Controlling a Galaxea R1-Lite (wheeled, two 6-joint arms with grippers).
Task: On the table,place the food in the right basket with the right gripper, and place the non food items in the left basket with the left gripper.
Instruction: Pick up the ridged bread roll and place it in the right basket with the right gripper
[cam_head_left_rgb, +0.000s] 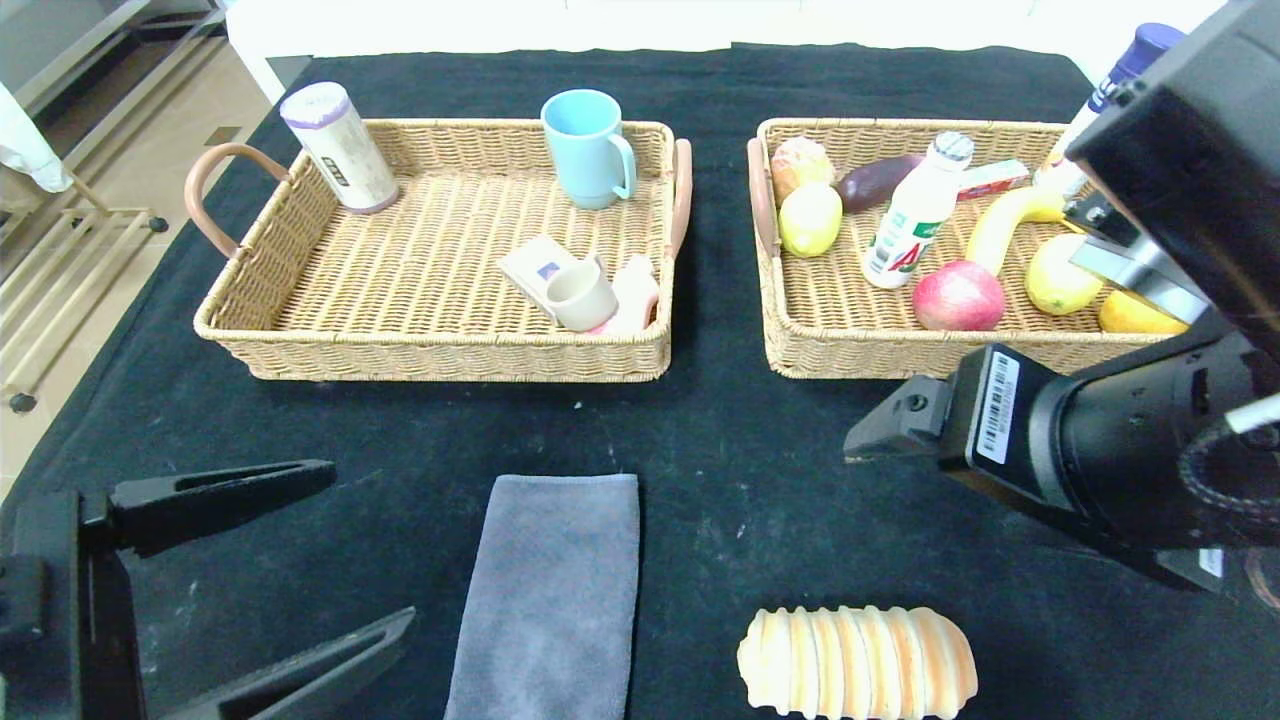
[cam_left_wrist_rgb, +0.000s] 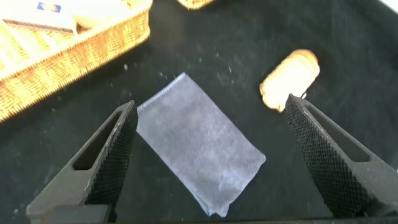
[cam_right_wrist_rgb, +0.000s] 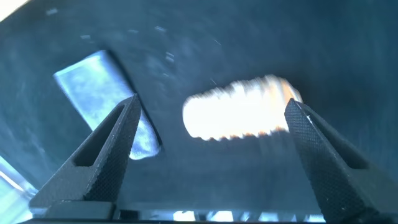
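A ridged bread loaf (cam_head_left_rgb: 857, 662) lies on the black cloth near the front edge, right of centre. A grey folded cloth (cam_head_left_rgb: 545, 590) lies flat to its left. My right gripper (cam_right_wrist_rgb: 212, 106) hangs open in front of the right basket (cam_head_left_rgb: 800, 350), and the bread loaf (cam_right_wrist_rgb: 239, 115) shows on the table between its fingers. Low at the front left, my left gripper (cam_head_left_rgb: 370, 545) stands open and empty. The grey cloth (cam_left_wrist_rgb: 199, 146) lies on the table between its fingers in the left wrist view.
The left basket (cam_head_left_rgb: 300, 345) holds a white roll (cam_head_left_rgb: 340, 148), a blue mug (cam_head_left_rgb: 590, 148), a beige cup (cam_head_left_rgb: 580, 295) and a card. The right basket holds an apple (cam_head_left_rgb: 958, 296), lemons, a banana (cam_head_left_rgb: 1005, 225), a milk bottle (cam_head_left_rgb: 915, 212) and other food.
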